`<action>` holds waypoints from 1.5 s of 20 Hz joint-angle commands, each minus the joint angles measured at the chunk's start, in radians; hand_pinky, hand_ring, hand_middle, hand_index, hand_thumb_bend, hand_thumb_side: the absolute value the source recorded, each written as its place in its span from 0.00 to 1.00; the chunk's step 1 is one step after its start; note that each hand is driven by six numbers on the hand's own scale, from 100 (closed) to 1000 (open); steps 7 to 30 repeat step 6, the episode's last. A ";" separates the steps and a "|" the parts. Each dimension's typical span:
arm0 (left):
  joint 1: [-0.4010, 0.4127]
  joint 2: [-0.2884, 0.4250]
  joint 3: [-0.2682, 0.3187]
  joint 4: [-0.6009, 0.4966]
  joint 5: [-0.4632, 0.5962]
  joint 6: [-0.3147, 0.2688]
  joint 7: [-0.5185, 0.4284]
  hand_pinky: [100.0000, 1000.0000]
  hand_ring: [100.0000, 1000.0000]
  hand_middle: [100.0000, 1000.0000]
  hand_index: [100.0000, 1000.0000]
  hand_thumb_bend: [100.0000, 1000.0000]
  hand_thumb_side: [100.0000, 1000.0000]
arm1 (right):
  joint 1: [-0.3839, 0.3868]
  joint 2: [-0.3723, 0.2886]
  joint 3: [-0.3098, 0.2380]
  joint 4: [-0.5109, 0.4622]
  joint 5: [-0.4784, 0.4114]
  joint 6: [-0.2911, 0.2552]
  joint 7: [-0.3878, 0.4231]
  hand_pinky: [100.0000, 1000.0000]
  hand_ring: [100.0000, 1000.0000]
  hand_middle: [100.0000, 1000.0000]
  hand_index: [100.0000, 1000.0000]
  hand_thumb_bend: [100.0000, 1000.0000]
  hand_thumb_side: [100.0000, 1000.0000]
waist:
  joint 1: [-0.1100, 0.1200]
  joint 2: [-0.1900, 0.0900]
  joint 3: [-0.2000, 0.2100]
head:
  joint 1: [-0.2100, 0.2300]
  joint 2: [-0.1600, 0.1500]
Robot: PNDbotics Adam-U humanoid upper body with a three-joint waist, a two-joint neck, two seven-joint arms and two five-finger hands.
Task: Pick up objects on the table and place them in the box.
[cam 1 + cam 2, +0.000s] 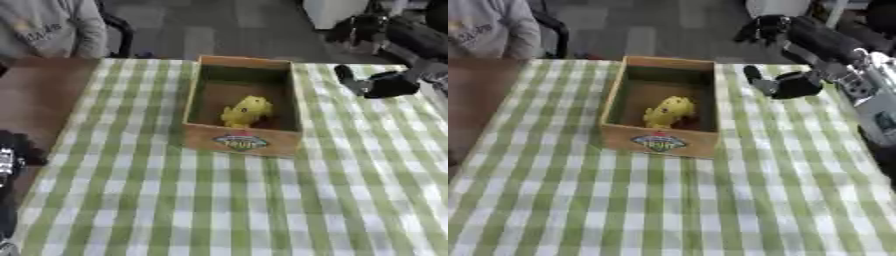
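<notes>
A wooden box (241,141) with a printed label on its front stands open on the green checked tablecloth (175,200). Inside it lies a yellow toy-like object (246,111), with something small and red beside it (686,120). My right hand (791,85) hovers over the table just right of the box's far corner. It is open and holds nothing, and its thumb points toward the box. Part of my left hand (7,161) shows at the left edge of the left eye view, beside the table and away from the box.
Bare brown tabletop (39,100) runs along the left of the cloth. A person in a grey top (48,27) sits at the far left corner by a dark chair. My right forearm (829,45) crosses the far right, with a white object behind it.
</notes>
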 commanded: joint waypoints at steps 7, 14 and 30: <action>-0.004 0.020 0.011 -0.012 -0.001 -0.002 0.006 0.45 0.47 0.44 0.56 0.12 0.51 | 0.046 -0.021 -0.082 0.008 -0.023 0.048 -0.035 0.52 0.66 0.74 0.82 0.00 0.05 | 0.007 -0.007 -0.008 | 0.012 -0.009; -0.004 0.020 0.011 -0.012 -0.001 -0.002 0.006 0.45 0.47 0.44 0.56 0.12 0.51 | 0.046 -0.021 -0.082 0.008 -0.023 0.048 -0.035 0.52 0.66 0.74 0.82 0.00 0.05 | 0.007 -0.007 -0.008 | 0.012 -0.009; -0.004 0.020 0.011 -0.012 -0.001 -0.002 0.006 0.45 0.47 0.44 0.56 0.12 0.51 | 0.046 -0.021 -0.082 0.008 -0.023 0.048 -0.035 0.52 0.66 0.74 0.82 0.00 0.05 | 0.007 -0.007 -0.008 | 0.012 -0.009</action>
